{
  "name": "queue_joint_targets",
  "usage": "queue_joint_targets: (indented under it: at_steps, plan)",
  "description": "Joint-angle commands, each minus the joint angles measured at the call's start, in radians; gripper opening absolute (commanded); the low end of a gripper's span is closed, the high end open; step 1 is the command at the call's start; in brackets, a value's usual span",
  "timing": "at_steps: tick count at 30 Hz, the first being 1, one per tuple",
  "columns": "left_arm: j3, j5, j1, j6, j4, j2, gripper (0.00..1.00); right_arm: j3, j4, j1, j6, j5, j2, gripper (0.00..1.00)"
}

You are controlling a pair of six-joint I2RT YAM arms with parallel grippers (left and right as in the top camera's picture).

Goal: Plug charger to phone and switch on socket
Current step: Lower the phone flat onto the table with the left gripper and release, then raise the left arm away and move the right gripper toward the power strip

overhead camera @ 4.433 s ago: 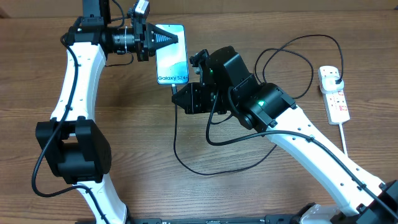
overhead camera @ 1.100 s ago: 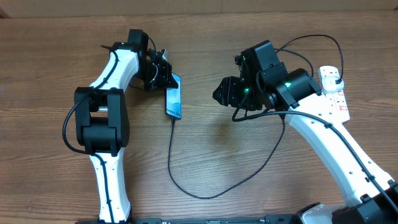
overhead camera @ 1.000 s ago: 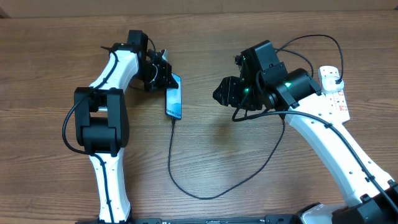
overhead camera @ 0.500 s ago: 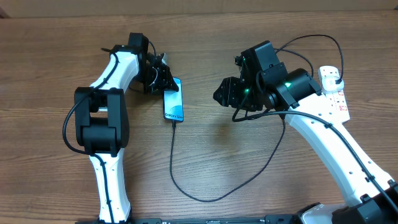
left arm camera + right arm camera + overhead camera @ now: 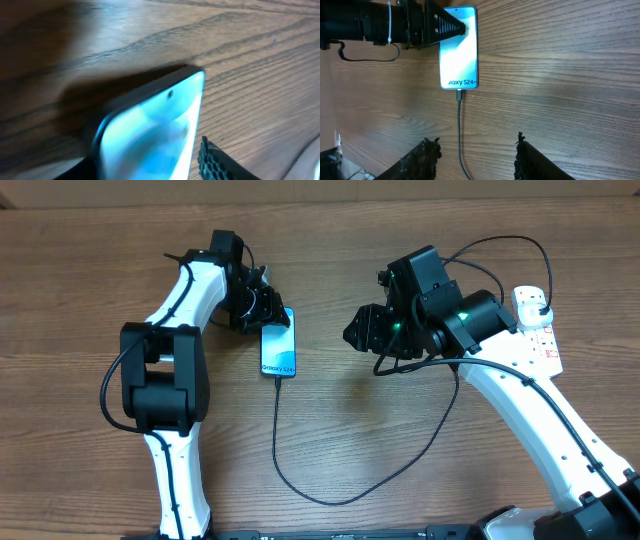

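The phone [image 5: 279, 351] lies flat on the table, its blue screen up, with the charger [image 5: 275, 440] plugged into its near end. That thin black cable loops across the table to a plug head in the socket [image 5: 538, 332], the white strip at the far right. My left gripper [image 5: 268, 310] stands open at the phone's far end. In the left wrist view a gap shows between the phone [image 5: 150, 135] and one finger [image 5: 220, 164]. My right gripper [image 5: 475, 150] hangs open and empty above the cable [image 5: 459, 125], short of the phone [image 5: 459, 50].
The socket's thick white cord [image 5: 553, 405] runs toward the front right edge. The black cable's slack forms a wide loop [image 5: 330, 498] in the middle of the wooden table [image 5: 80, 300] and a second loop [image 5: 470, 280] behind my right arm.
The phone has gone from being held up in my left gripper to lying flat, screen up. My left gripper's jaws have parted from it. The right arm has moved to the right.
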Motion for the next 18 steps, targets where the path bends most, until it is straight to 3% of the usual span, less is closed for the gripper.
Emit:
queue_joint_targets:
  at_steps: [1,11,18]
  plan:
    - [-0.029,-0.228,0.006,-0.008,-0.013,0.045,0.58,0.012,-0.002,0.001,-0.005,0.007,0.002,0.52]
    - [-0.02,-0.299,0.012,0.014,-0.025,0.035,0.61,0.013,-0.003,-0.007,-0.043,0.01,0.002,0.52]
    - [0.132,-0.302,0.038,0.045,-0.13,-0.109,0.66,0.034,-0.044,-0.132,-0.065,0.021,-0.013,0.47]
